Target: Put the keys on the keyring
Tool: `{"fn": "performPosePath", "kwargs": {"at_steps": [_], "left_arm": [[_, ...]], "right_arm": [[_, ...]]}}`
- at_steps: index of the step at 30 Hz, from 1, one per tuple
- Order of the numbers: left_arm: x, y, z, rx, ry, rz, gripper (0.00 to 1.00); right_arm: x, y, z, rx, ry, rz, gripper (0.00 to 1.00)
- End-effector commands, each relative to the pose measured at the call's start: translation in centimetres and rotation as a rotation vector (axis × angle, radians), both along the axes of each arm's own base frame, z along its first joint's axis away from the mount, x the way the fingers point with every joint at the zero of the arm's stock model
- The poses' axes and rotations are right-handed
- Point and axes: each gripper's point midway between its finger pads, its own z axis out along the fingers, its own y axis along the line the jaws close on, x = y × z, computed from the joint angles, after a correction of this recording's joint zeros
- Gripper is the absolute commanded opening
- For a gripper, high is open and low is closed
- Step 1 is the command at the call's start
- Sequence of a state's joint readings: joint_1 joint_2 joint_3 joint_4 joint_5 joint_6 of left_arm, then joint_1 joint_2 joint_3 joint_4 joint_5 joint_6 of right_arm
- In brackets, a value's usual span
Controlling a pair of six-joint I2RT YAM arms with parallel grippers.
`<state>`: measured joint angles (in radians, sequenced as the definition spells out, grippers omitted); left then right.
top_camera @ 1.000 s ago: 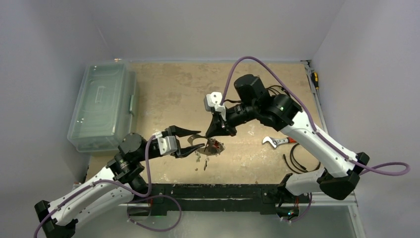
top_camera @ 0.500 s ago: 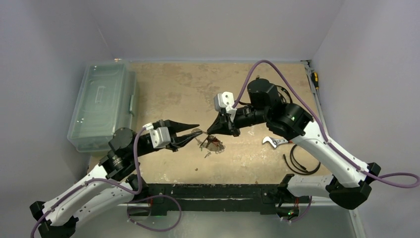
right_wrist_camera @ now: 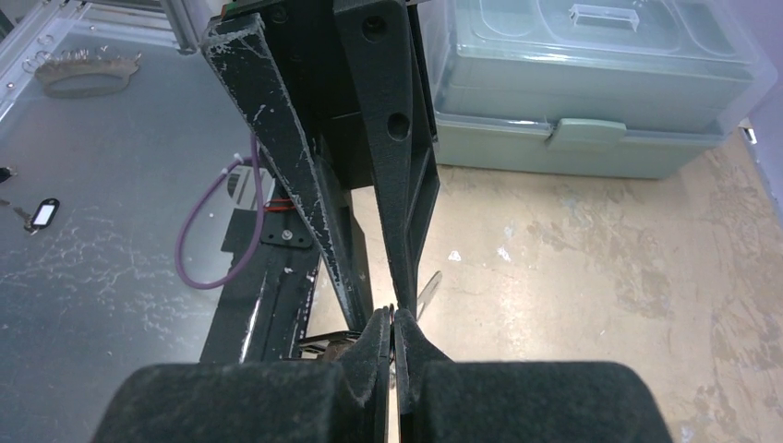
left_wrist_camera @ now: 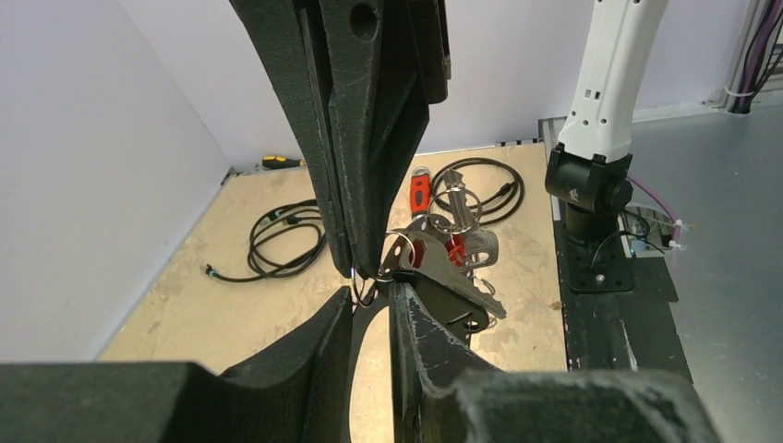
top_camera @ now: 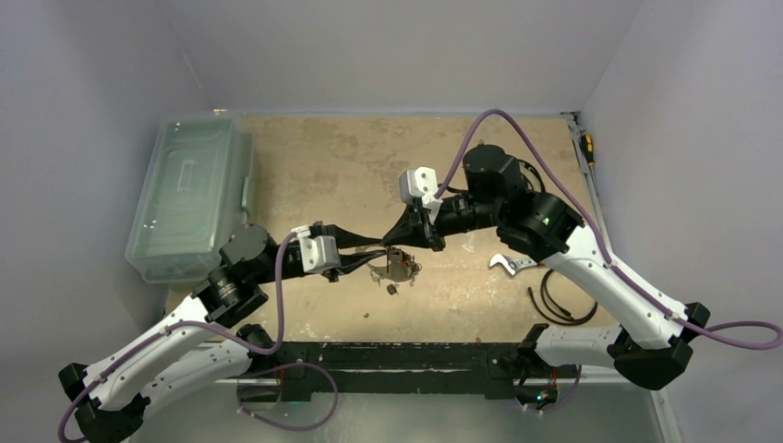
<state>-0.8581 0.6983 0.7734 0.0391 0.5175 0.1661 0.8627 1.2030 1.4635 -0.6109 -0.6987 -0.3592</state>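
Keys [left_wrist_camera: 434, 257], red-headed bunch, hanging where both tips meet; left gripper [left_wrist_camera: 374, 291] narrowly parted, right gripper [right_wrist_camera: 392, 318] pinched together on what I cannot tell; threading step, I judge, needing fine alignment next.

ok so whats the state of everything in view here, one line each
left gripper: fingers slightly apart, at the keys
right gripper: shut, tip meeting the left's
keys: bunched together by the fingertips
plastic box: lid shut
wrench: lying flat, untouched
black cable: loosely coiled, untouched
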Motion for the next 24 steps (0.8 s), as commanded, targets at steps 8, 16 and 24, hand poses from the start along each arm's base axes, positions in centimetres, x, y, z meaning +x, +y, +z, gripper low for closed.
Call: {"fn": "performPosePath", "kwargs": {"at_steps": [8,16,24], "left_arm": [[0.4,0.2,1.8,-0.027,-0.051,0.022,0.17],[1.1,0.1,1.9,-0.033,-0.053,0.051,0.06],[1.4,-0.1,1.6,-0.046,-0.055,0.063,0.06]], "right_arm": [[-0.9,0.2,2.7,0.099,-0.054,0.043,0.0],[-1.5,0.1,2.6,0.101,-0.039,0.072,0.0],[-2.3,0.4,2.6,0.119,-0.023,0.125,0.0]]}}
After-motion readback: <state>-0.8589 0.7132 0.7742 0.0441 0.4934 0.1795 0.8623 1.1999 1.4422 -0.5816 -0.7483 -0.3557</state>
